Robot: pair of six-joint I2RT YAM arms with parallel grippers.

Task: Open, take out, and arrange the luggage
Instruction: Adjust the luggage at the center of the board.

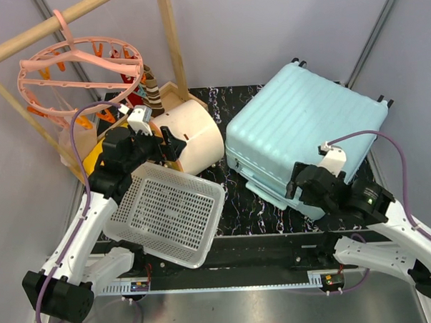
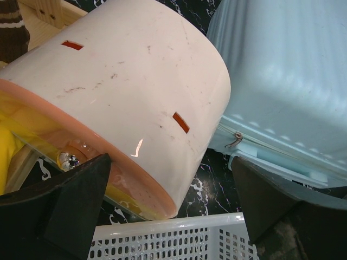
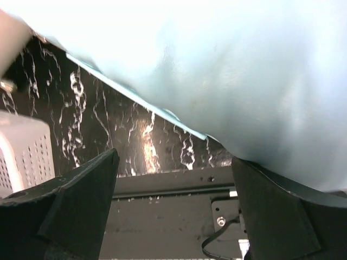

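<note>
The luggage (image 1: 300,129) is a pale mint-blue ribbed suitcase lying flat and closed on the right half of the black marble table (image 1: 235,207), with its wheels at the far edge. My right gripper (image 1: 297,185) is at the suitcase's near side, toward its right end, low at the shell's edge. In the right wrist view the luggage (image 3: 217,65) fills the top, and the right gripper (image 3: 173,211) is open with only the table's edge between its fingers. My left gripper (image 1: 169,143) hangs open by the cream drawer box. In the left wrist view the left gripper (image 2: 171,216) holds nothing, and the luggage (image 2: 282,70) shows a zip puller (image 2: 234,141).
A cream-and-orange drawer box (image 1: 196,134) (image 2: 135,81) lies on its side just left of the suitcase. A white perforated basket (image 1: 168,213) (image 2: 173,238) sits tilted at the near left. A pink round clothes hanger (image 1: 76,74) hangs on a wooden rack (image 1: 170,35) at the far left.
</note>
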